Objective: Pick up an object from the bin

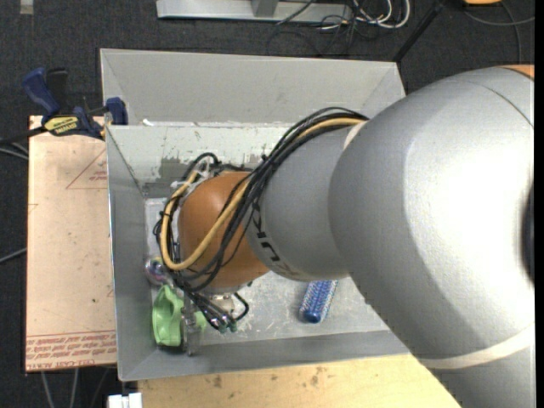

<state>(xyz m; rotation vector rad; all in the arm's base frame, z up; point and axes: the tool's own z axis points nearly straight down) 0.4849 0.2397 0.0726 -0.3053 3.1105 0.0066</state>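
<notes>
In the near left corner of the grey metal bin point(126, 253), a bright green crumpled thing point(166, 317) lies just beside the gripper point(190, 328), which sits low under the arm's orange cover point(212, 219). I cannot tell whether the gripper is open or closed. A blue ridged cylinder point(316, 301) lies apart to the right on the scratched bin floor, and dark carpet point(59, 24) lies behind the bin.

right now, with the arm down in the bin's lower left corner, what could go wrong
The gripper is low in the corner, close to the bin wall and the green thing: it might scrape the wall or jam the thing against it. The loose cables on the wrist hang near the green thing and could snag it.
</notes>
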